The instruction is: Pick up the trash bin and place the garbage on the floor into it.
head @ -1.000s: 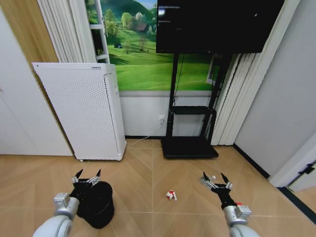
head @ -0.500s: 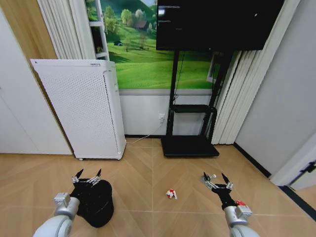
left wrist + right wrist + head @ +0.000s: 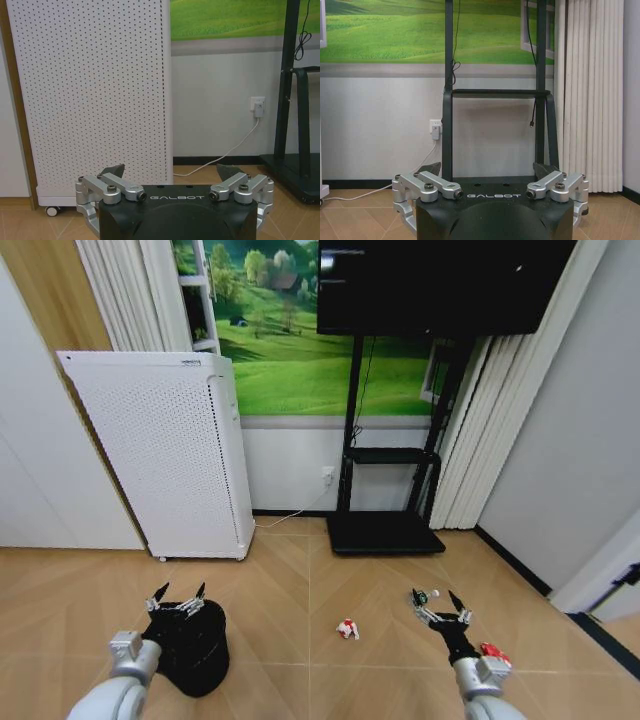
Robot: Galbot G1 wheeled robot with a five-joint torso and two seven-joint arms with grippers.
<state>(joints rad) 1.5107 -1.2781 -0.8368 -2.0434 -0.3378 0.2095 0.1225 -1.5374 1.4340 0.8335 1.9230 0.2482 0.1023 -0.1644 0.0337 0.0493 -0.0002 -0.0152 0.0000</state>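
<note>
Left to right, head view: tall white perforated appliance (image 3: 165, 455) against the wall on the left, well behind the work area. Small black round tapered trash bin (image 3: 192, 651) standing upright on the wood herringbone floor (image 3: 290, 585), low left, directly under and in front of the left gripper (image 3: 176, 597). Left gripper fingers spread wide, empty, hovering just above the bin's far rim, not touching as far as can be told. Small red-and-white crumpled wrapper (image 3: 347, 629) lying on the floor mid-frame, between the two arms, well apart from the bin. Right gripper (image 3: 437, 605) also spread open and empty, held low at right. Tiny clear bottle with green label (image 3: 429, 594) just beside the right fingertips, partly hidden. Small red packet (image 3: 492, 650) on the floor beside the right wrist. Black TV stand (image 3: 385, 490) further back, out of the way. Step in hand, judged: bin pickup with the left arm, not yet started. To do well: lower the left gripper straight down, one finger inside the rim and one outside, pinch the wall near the top; thin wall likely to flex, so grip firm but not crushing. Keep the bin upright and mouth clear on lift. Risk: nudging the rim on descent and tipping the bin.
</note>
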